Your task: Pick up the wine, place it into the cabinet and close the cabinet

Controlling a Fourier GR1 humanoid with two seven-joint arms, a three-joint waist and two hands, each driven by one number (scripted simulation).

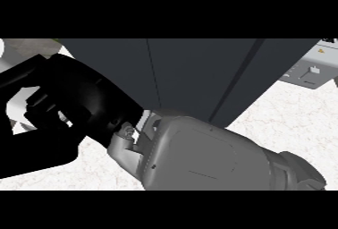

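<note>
My right hand (73,98) fills the left of the head view, very close to the camera, a black mass against the pale counter. Its grey forearm (211,156) runs in from the lower right. The hand is in front of the left part of the dark cabinet (191,71), which spans the top of the view. A thin vertical seam runs down the cabinet's front, and no gap shows along it. No wine bottle shows anywhere; the hand and forearm hide much of the counter. My left hand does not show.
A white marbled counter (290,125) lies to the right of the cabinet and under the arm. A light grey appliance (310,67) with a small switch stands at the top right corner.
</note>
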